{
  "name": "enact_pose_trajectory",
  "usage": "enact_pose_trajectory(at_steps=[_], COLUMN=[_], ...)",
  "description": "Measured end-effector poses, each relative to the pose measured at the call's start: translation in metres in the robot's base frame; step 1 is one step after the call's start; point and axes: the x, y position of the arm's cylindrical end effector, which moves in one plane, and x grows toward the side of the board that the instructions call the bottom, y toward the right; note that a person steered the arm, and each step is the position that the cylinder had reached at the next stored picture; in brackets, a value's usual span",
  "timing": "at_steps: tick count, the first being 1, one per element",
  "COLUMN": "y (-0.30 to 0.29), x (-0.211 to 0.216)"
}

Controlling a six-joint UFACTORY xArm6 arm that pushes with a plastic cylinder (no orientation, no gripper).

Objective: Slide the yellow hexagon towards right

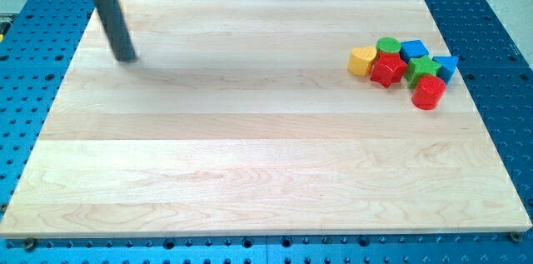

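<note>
The yellow block [361, 61], rounded and heart-like in outline, lies at the left end of a tight cluster at the view's right. It touches a red star [387, 71]. My tip [127, 57] rests on the board near its top left corner, far to the left of every block. The dark rod rises from it up and left to the view's top edge.
The cluster also holds a green round block [387, 45], a blue block [414, 49], a green star [423, 67], a blue triangle-like block [446, 66] and a red round block [429, 92]. The wooden board [250, 156] lies on a blue perforated table [500, 89].
</note>
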Motion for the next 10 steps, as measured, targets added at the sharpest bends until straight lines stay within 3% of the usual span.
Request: enact_pose_trajectory(at_steps=[1,2,3,6,7,9,10], y=[-0.035,-0.060,-0.056,-0.047,-0.013,0.133,0.171], x=[-0.002,-0.052,-0.136,-0.157,-0.156,-0.156,-0.156])
